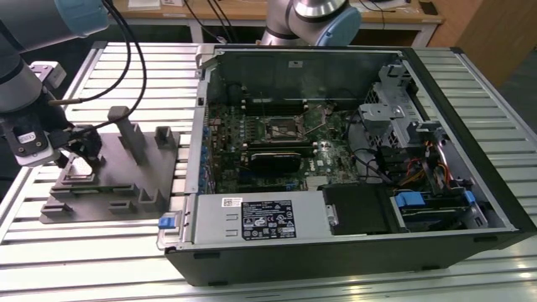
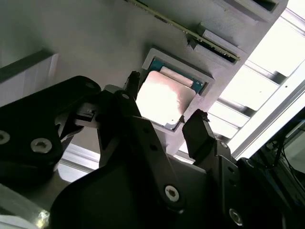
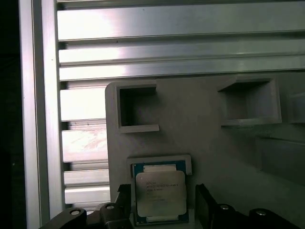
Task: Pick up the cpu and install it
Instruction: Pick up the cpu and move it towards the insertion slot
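Observation:
The cpu is a small square chip with a pale silvery top. It lies flat in a shallow pocket of the grey fixture plate, at the exterior view's left. My gripper hangs low over that pocket. In both wrist views the black fingers stand one on each side of the cpu. A narrow gap shows between the chip's edge and one finger. The gripper is open around the chip, which still rests in its pocket.
An open computer case fills the middle and the exterior view's right, with the motherboard's square socket, a black heatsink block and a grey power supply box. Upright posts rise from the fixture plate beside my gripper. A second arm stands behind the case.

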Controlling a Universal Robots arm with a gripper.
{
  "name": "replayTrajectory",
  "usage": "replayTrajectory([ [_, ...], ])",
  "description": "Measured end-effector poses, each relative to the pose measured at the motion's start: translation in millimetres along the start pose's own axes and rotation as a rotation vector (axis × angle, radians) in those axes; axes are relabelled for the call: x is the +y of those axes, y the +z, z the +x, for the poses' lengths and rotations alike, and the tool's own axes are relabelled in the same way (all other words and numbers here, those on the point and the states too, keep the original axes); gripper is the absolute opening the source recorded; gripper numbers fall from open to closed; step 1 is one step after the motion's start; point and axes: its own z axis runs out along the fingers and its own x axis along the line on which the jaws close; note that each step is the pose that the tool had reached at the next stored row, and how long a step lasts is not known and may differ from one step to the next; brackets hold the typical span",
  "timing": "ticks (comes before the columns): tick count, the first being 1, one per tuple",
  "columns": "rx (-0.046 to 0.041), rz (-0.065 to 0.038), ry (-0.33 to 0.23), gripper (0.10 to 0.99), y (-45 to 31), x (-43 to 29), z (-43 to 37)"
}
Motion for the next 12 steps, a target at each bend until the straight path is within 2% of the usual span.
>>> replayTrajectory([
  [4,0.0008,-0.001,-0.021,0.647,2.0,0.0,0.1],
  [12,0.0020,-0.001,-0.047,0.647,11.3,-0.5,0.3],
])
